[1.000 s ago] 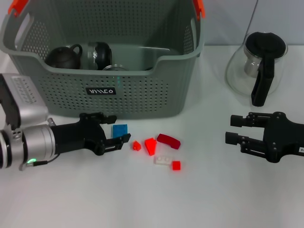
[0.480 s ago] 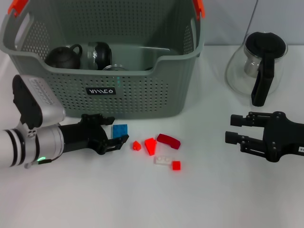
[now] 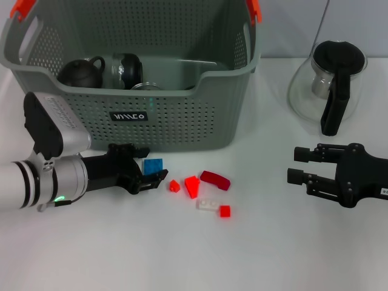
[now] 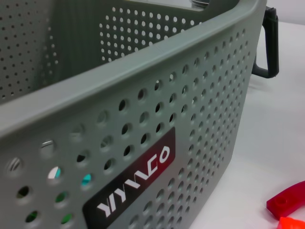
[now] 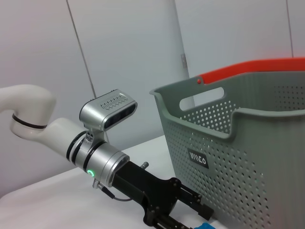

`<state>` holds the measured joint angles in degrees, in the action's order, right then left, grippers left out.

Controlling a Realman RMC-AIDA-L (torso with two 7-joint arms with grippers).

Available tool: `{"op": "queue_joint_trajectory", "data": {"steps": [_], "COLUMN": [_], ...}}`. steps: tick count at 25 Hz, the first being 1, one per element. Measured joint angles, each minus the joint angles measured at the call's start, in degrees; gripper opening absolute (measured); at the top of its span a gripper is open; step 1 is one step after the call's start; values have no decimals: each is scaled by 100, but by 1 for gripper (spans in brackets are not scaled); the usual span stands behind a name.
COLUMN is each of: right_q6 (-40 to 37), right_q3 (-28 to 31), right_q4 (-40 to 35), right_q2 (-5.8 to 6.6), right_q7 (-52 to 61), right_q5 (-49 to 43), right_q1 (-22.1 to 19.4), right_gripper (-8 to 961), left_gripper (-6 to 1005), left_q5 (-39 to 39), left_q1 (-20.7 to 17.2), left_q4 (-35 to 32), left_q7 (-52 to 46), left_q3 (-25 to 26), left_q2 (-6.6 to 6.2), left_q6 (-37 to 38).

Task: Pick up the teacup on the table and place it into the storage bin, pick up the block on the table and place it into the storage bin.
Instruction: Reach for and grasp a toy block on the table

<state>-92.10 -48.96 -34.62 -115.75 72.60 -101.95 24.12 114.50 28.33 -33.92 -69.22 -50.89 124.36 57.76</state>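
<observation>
Lower left of the head view, the left gripper (image 3: 147, 165), jaws apart, flanks a blue square block (image 3: 153, 165) below the grey perforated storage bin (image 3: 182, 121); red blocks (image 3: 193, 185) lie beside. The right gripper (image 3: 294, 165), jaws apart, sits under a glass pot (image 3: 330, 82).

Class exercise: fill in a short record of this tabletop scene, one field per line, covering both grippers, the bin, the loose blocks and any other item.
Left gripper: open, low at the table, around the blue block
Right gripper: open, idle, apart from everything
Storage bin: grey, perforated, holds a dark teapot
Loose blocks: red block, dark red curved block, white block
Other: glass pot
</observation>
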Motion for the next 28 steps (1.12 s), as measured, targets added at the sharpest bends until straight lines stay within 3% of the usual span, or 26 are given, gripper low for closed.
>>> {"op": "queue_joint_trajectory", "data": {"steps": [19, 28], "right_q6": [-1, -1], "right_q3": [0, 0], "right_q4": [27, 7], "right_q2": [-7, -9], "right_q7": [-15, -10], "right_q5": [0, 0], "right_q1": [1, 3], "right_gripper": [523, 523], "left_gripper": [559, 547], "left_q5": [118, 125], "left_q1": [75, -126], "left_q4": [144, -126], "left_q7": [-118, -118], "left_q3": [-142, -134], "left_q2": [-18, -21], "left_q6": [-109, 421]}}
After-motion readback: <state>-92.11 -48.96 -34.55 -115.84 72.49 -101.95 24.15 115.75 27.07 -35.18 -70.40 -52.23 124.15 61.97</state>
